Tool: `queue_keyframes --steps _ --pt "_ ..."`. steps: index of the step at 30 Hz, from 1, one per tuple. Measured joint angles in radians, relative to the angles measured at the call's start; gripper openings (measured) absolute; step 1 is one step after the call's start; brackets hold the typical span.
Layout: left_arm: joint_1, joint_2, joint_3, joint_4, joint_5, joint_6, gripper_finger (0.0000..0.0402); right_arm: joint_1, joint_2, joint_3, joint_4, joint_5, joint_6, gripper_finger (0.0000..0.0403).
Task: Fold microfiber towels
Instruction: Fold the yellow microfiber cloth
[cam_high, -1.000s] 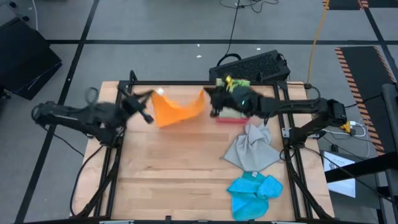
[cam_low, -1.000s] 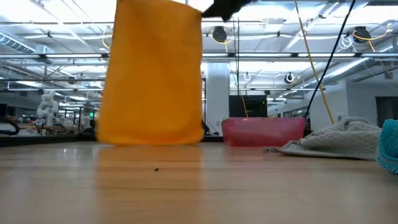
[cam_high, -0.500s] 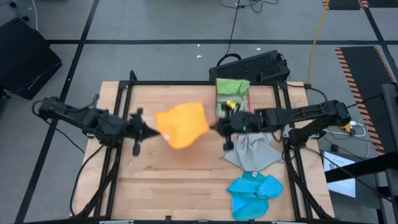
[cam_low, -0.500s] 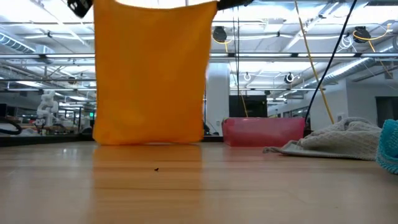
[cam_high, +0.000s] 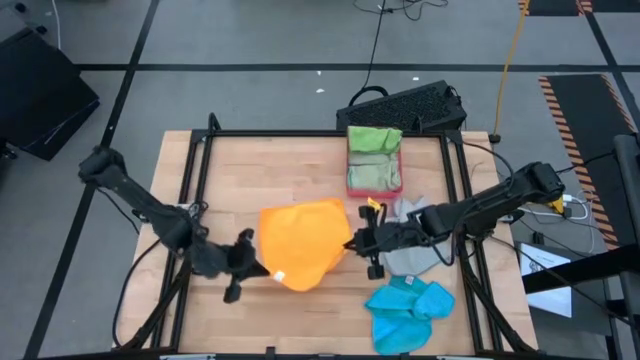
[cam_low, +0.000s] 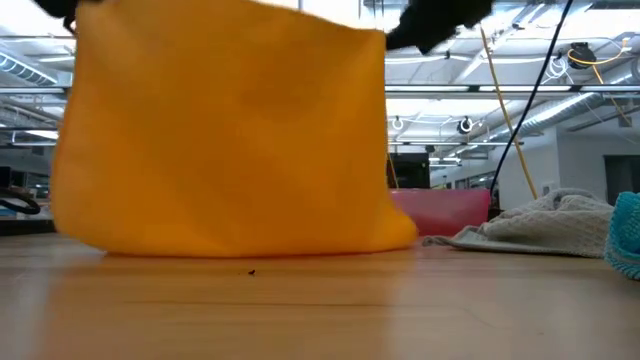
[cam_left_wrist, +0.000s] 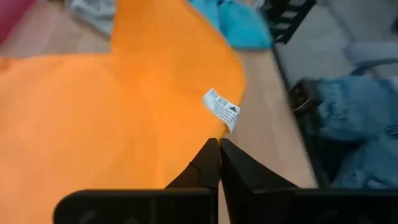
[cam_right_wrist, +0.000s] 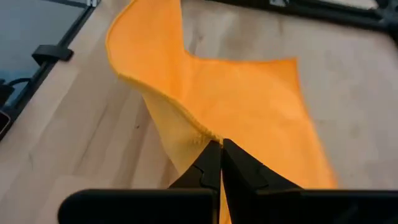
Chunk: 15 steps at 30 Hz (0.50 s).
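Note:
An orange microfiber towel (cam_high: 300, 243) is stretched between my two grippers over the middle of the table, and its lower part (cam_low: 240, 240) touches the wood. My left gripper (cam_high: 250, 264) is shut on its left corner. My right gripper (cam_high: 354, 243) is shut on its right corner. A grey towel (cam_high: 412, 250) lies crumpled under my right arm, and a bright blue towel (cam_high: 408, 308) lies bunched near the front edge. Green towels (cam_high: 374, 140) lie in the pink-red tray (cam_high: 350, 186) at the back. My left gripper pinches the orange towel's corner (cam_left_wrist: 208, 134) between its two fingertips, just beside the white label (cam_left_wrist: 222, 110). The fingers slant down from the table's left. The towel hangs from them, its lower part on the table. My right gripper pinches the towel's hemmed edge at the opposite corner (cam_right_wrist: 202, 138) between its fingertips, slanting down from the table's right. The cloth bunches into a fold there and falls away to the table.
A black case (cam_high: 405, 105) lies beyond the far edge. Black frame rails (cam_high: 190, 190) run along the table's left, right and far sides. Bare wood (cam_high: 250, 320) shows at the near left.
Both grippers have moved toward the table's near edge and down, carrying the orange towel by its two upper corners. They have stayed about the same distance apart. Its lower part has come down onto the table nearer the front.

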Motion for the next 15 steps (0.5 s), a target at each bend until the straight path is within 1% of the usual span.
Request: queue_keyframes --steps 4,8,11,15 --pt "-0.026 0.086 0.0 -0.005 -0.078 -0.048 0.0004 0.013 0.0 -0.101 0.078 0.0 0.069 0.0" --pt "-0.03 0.142 0.0 -0.005 -0.163 -0.077 0.0012 0.015 0.0 -0.176 0.131 0.0 0.1 0.0" --pt "-0.025 0.156 0.0 -0.022 -0.249 -0.078 0.0012 -0.005 0.0 -0.216 0.189 0.0 0.082 0.0" --pt "-0.005 0.153 0.0 -0.097 -0.394 -0.105 0.0005 -0.06 0.0 -0.224 0.236 0.022 0.047 0.0"
